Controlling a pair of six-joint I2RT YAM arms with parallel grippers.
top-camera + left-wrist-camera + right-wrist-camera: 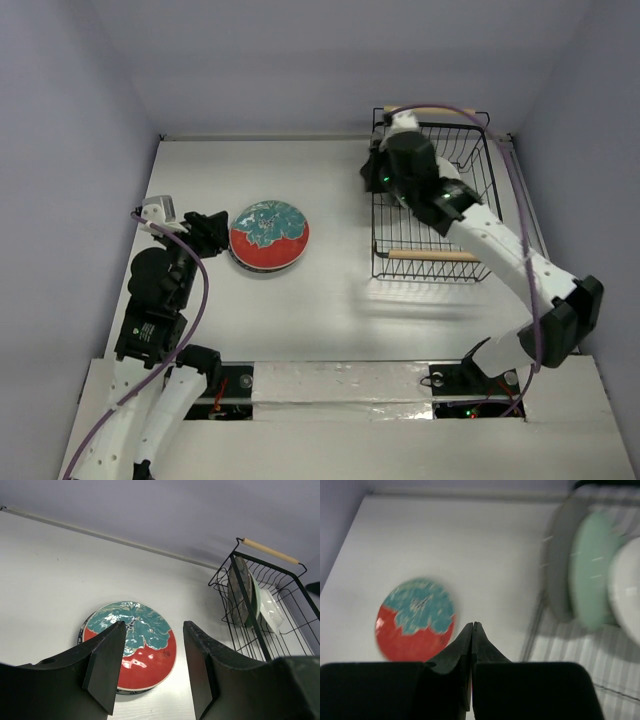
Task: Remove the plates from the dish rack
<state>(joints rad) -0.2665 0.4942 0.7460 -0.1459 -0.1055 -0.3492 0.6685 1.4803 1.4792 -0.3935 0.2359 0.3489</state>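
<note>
A teal-and-red plate (268, 236) lies flat on the table, left of centre, and a blue-patterned rim (125, 690) shows beneath it. My left gripper (215, 232) stands open just left of that plate, holding nothing; in the left wrist view the plate (115, 615) shows beyond the left gripper (153, 623). The black wire dish rack (374, 240) stands at the right. In it a dark grey plate (239, 592), a mint green plate (255, 600) and a white plate (271, 609) stand on edge. My right gripper (378, 178) hovers over the rack's left side, shut and empty (472, 625).
The rack has a wooden handle at its near end (430, 256) and another at its far end (270, 551). Walls close the table at the back and on both sides. The right wrist view is blurred by motion.
</note>
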